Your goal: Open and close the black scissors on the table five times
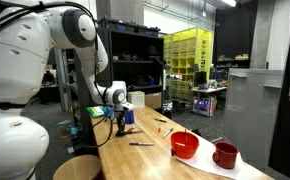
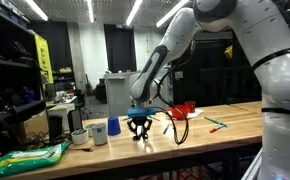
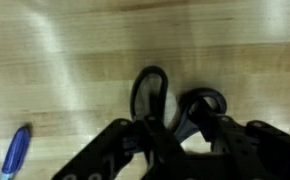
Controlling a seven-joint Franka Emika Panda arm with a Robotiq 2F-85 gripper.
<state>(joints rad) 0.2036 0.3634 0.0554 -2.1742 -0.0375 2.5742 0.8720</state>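
The black scissors [image 3: 175, 100] lie flat on the pale wooden table [image 3: 65, 70], with both handle loops showing in the wrist view; the blades are hidden under my gripper. My gripper [image 3: 185, 128] is down at table level, its fingers part open just above the scissors. In both exterior views the gripper [image 1: 120, 121] [image 2: 138, 130] stands upright just above the table [image 1: 150, 155] [image 2: 235, 125] and partly hides the scissors.
A blue pen [image 3: 15, 150] lies left of the scissors in the wrist view. A red bowl [image 1: 185, 146] and a red mug [image 1: 225, 155] stand on a white cloth. A blue cup [image 2: 113, 127], a white cup [image 2: 98, 133] and a green bag [image 2: 25, 157] sit near the table end.
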